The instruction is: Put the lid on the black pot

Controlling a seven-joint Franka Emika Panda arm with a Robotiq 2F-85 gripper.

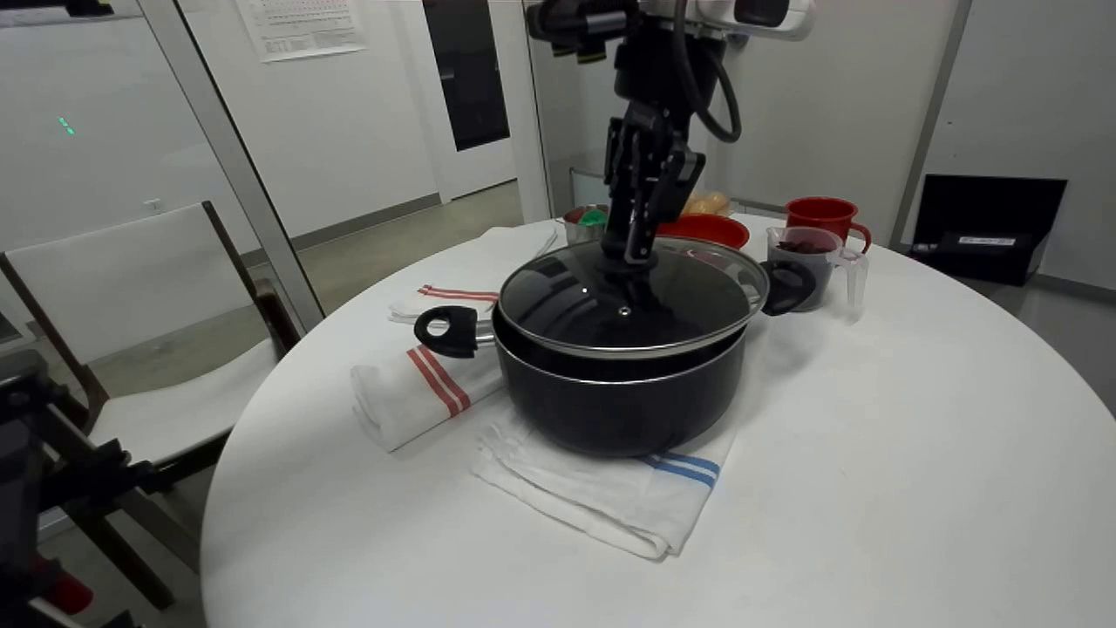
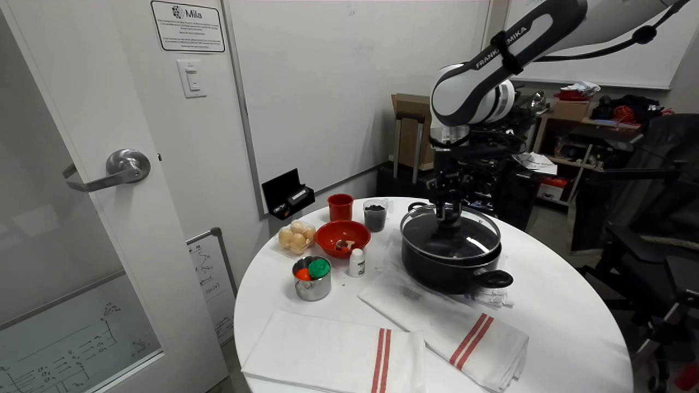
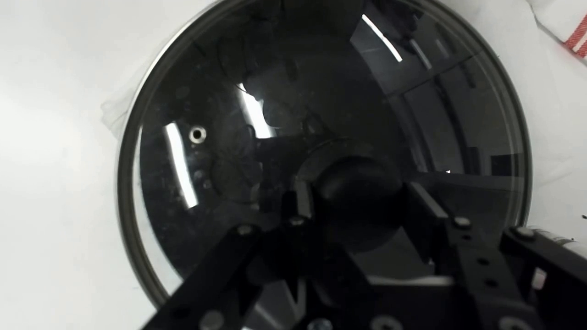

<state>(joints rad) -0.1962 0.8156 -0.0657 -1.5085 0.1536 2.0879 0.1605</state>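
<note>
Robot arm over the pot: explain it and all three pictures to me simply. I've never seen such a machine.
The machine is a jointed robot arm ending in a gripper. Two pictures are taken from outside it; the wrist picture looks down on the glass lid. The gripper holds this lid by its black knob, over the black pot. In an exterior view a gap shows between lid and pot, so it seems not yet seated. The white table also bears cloths, a red bowl, a red mug, a measuring jug, a metal cup and a small white bottle.
</note>
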